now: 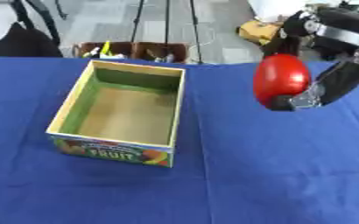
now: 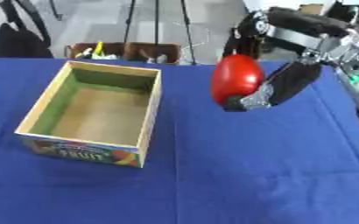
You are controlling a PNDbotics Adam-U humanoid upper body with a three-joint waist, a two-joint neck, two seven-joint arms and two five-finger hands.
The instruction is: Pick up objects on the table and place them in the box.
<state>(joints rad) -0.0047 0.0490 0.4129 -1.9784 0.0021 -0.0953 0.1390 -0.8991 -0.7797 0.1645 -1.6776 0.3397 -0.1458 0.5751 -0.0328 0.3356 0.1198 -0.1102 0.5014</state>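
A smooth red rounded object [image 1: 280, 78] hangs above the blue table, to the right of the box and clear of it. My right hand [image 1: 320, 87] comes in from the upper right and is curled round that red object, with fingers over its top and thumb side under it. The open cardboard fruit box [image 1: 122, 110] stands on the left half of the table; its brown floor [image 2: 98, 113] shows nothing inside. My left hand shows in neither view.
The blue cloth table [image 1: 274, 175] stretches wide in front of and to the right of the box. Past its far edge stand brown crates with small items [image 1: 133, 50], tripod legs and a black bag [image 1: 22, 41].
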